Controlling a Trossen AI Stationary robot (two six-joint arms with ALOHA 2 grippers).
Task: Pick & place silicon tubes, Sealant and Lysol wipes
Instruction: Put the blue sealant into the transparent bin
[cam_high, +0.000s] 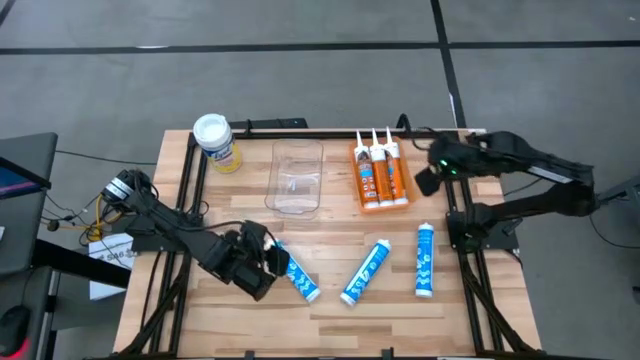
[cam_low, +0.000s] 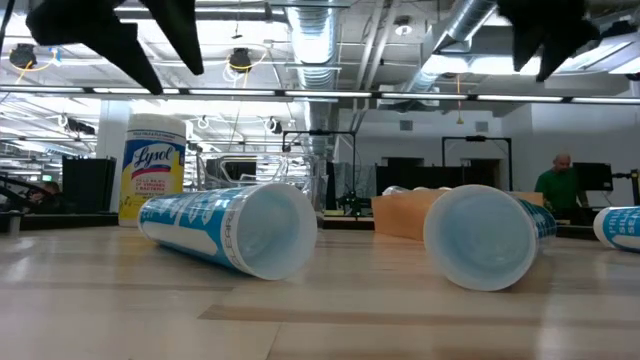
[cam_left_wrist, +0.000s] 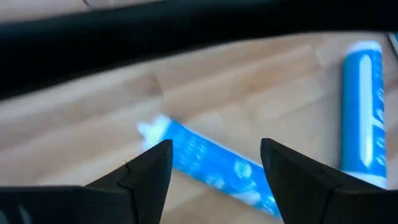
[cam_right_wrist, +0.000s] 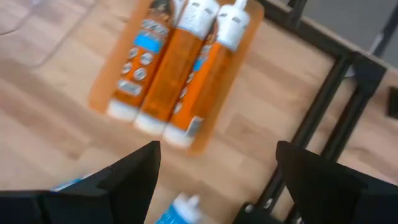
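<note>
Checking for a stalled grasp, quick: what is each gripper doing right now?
Left gripper: open, empty, above a blue tube.
Right gripper: open, empty, near the orange tubes.

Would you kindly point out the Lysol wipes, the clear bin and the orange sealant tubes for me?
Lysol wipes (cam_high: 212, 131): high view, on the round white lid.
Clear bin (cam_high: 296, 178): high view, on its see-through floor.
Sealant tubes (cam_high: 381, 180): high view, on the middle tube's orange body.
</note>
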